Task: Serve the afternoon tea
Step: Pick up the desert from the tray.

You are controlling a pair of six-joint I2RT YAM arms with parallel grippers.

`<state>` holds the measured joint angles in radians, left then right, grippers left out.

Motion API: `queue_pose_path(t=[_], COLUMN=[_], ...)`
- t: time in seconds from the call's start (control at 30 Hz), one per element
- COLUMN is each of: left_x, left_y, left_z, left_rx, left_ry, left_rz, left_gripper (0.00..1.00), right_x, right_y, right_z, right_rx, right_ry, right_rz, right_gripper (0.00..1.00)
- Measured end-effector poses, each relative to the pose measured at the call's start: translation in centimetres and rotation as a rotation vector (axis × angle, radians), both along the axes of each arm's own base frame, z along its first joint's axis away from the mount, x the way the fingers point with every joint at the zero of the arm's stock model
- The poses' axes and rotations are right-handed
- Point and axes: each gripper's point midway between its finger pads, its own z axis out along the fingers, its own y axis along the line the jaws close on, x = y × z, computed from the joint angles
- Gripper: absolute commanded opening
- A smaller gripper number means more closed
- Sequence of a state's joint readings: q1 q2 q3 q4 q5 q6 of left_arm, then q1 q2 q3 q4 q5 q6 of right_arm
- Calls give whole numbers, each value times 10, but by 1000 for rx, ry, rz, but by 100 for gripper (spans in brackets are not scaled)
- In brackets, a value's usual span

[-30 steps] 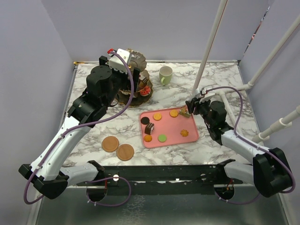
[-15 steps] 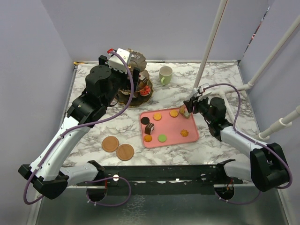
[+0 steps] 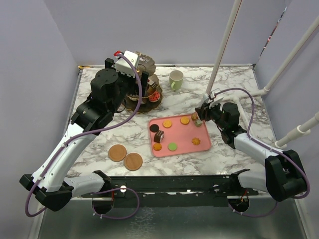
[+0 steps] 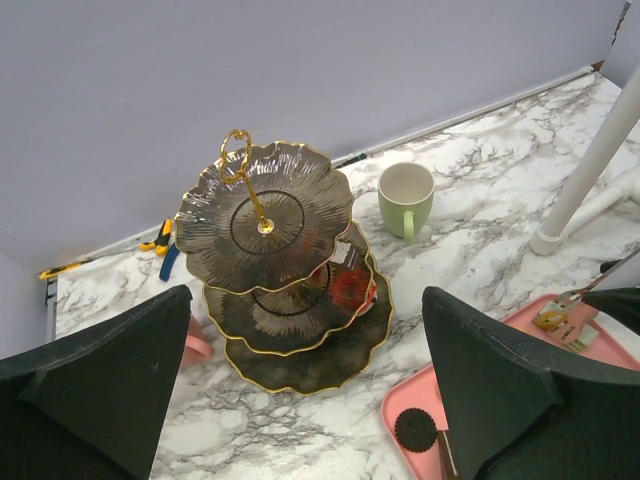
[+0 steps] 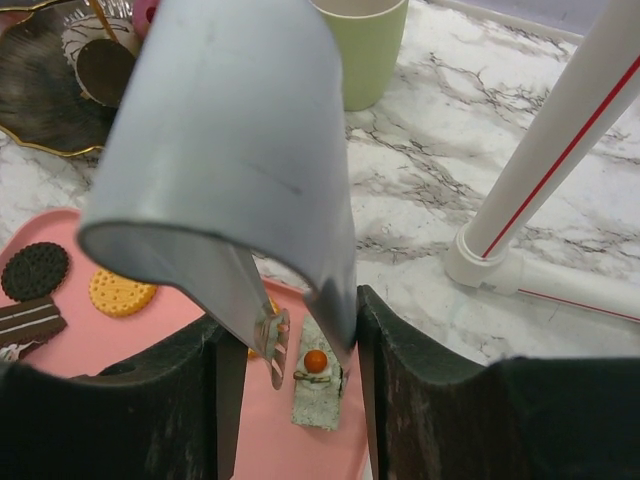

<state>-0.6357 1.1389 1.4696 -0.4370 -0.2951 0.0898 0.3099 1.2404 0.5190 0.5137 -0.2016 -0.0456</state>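
With the right gripper (image 3: 204, 114) clamped on silver tongs (image 5: 230, 150), tips bracketing the pale-green pastry (image 5: 318, 386) at the far right corner of the pink tray (image 3: 185, 142), hold the squeeze steady and lift vertically before crossing to the tiered stand (image 4: 300, 215) under the spread-open left gripper (image 4: 306, 300).

"What are the arms built from, by the look?"

"Both are alike. The left arm (image 3: 75, 144) and the right arm (image 3: 251, 149) have smooth white shell links between bulky black joint housings. The left base (image 3: 47, 191) at seven o'clock and the right base (image 3: 286, 181) at five o'clock are black."

"Cables?"

"A thin purple cable (image 3: 238, 89) follows each arm, bowing off the shell in wide loops."

"Anything at the wrists?"

"A white box (image 3: 127, 62) on the left wrist, at eleven o'clock, with a small red part (image 3: 118, 53), perhaps a connector, though it is too small to say."

"And the fingers?"

"Matte black, thick and wedge-shaped: left fingers (image 4: 110, 380) and right fingers (image 5: 440, 410)."
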Motion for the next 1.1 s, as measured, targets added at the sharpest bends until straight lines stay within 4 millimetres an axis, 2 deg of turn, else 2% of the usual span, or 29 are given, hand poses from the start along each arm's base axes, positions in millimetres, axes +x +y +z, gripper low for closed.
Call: queue_pose_path(t=[0.17,0.33,0.57,0.77,0.87,1.0,1.1], left_x=[1,1,0,1,2,3,7], left_y=[-1,-1,-5,-9,-10,-10,-9], left_z=[3,3,-2,-7,-6,-2,-2], left_rx=[-4,-3,6,12,12,6,1], left_ry=[-5,-4,14,27,28,27,44], left_rz=[0,0,-23,-40,-40,-35,-23], left_gripper=[99,96,81,70,70,89,93], right_x=[-1,-3,-3,-6,-7,1,5], right_y=[-1,-2,0,4,21,63,98], right_z=[-4,-3,27,40,54,103,140], right_rx=[-6,1,74,88,92,119,135], right_ry=[16,30,-9,-42,-60,-136,-204], right_rz=[-1,-8,-23,-28,9,95,165], right_gripper=[2,1,1,1,1,1,1])
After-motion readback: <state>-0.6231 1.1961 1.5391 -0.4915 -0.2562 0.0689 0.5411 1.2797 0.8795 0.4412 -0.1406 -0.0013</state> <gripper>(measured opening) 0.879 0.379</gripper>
